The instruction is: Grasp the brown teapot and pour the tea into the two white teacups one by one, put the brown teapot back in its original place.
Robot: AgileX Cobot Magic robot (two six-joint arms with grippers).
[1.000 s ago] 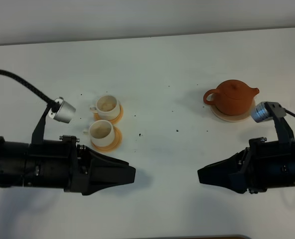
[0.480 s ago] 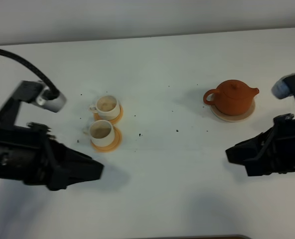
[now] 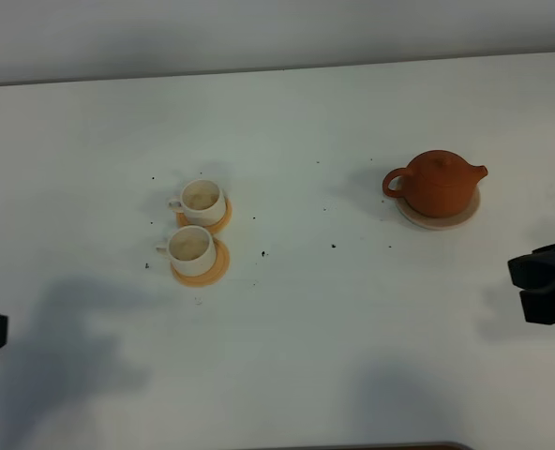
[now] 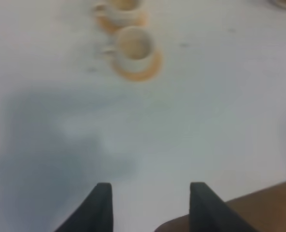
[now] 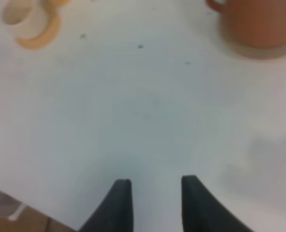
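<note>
So, last step: teapot back in place, arms withdrawing. Your right pincer spread, empty; squat orange-brown clay teapot well ahead of it on pale round disc. Your left pincer spread, empty. Next, keep withdrawing both arms.

I see the brown teapot standing upright in the right half of the bench, nearer the far edge than the near one. It is squat, round, terracotta orange-brown, with its knobbed lid on. Its loop handle faces the left edge and its short spout the right edge. It rests on a flat, pale beige coaster slightly wider than itself.

The two white cups sit in the left half, well apart from the teapot. The rear cup is just behind the front cup. Both stand upright, tiny handles toward the left edge, insides cream-stained. I cannot tell if either holds tea.
</note>
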